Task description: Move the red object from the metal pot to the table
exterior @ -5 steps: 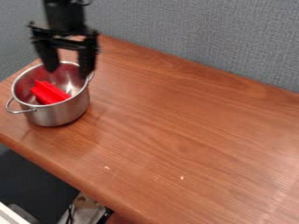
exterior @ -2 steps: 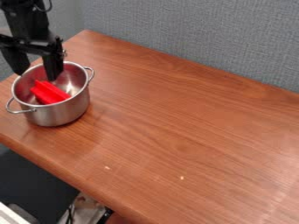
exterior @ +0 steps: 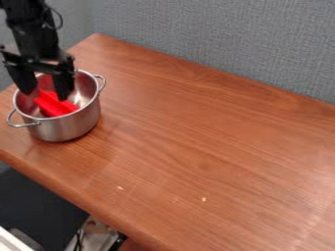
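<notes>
Gripper [exterior: 41, 80] spread wide, holding nothing, fingers straddling red block [exterior: 54, 102] inside pot [exterior: 59, 120]. Your risk: finger clips pot rim, pot skids across table [exterior: 210, 127].

Bright red narrow block [exterior: 53, 101] inside shiny silver round steel pot [exterior: 59, 123], its inner wall mirroring red. Reddish-brown wood-grain tabletop [exterior: 197, 137] with darker streaks and a few pale specks. Matte black robot gripper [exterior: 41, 84]. Behind, blue-grey speckled textured wall [exterior: 222, 34].
</notes>
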